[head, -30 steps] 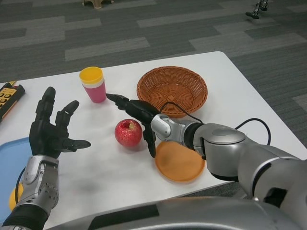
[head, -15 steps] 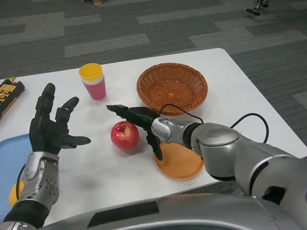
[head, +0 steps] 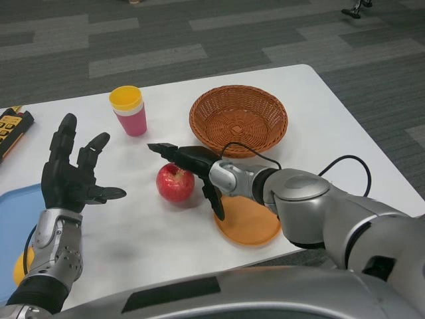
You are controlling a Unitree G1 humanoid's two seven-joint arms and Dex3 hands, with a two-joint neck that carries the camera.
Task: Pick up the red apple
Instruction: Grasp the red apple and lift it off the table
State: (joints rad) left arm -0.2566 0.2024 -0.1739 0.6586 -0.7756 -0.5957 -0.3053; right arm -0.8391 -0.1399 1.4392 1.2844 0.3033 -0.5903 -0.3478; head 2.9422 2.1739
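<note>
The right hand [head: 192, 169] has hardly moved since a moment ago; its fingers are spread around the red apple [head: 175, 183], not yet squeezing it. The apple sits on the white table [head: 332, 126], a bit closer to the hand than before. The left hand [head: 70, 176] waits, spread wide. Nearby are a wicker basket [head: 238, 119], an orange plate [head: 249, 222] and stacked cups [head: 128, 110].

right hand [head: 192, 169] beside red apple [head: 175, 183] — fingers [head: 214, 199] spread
</note>
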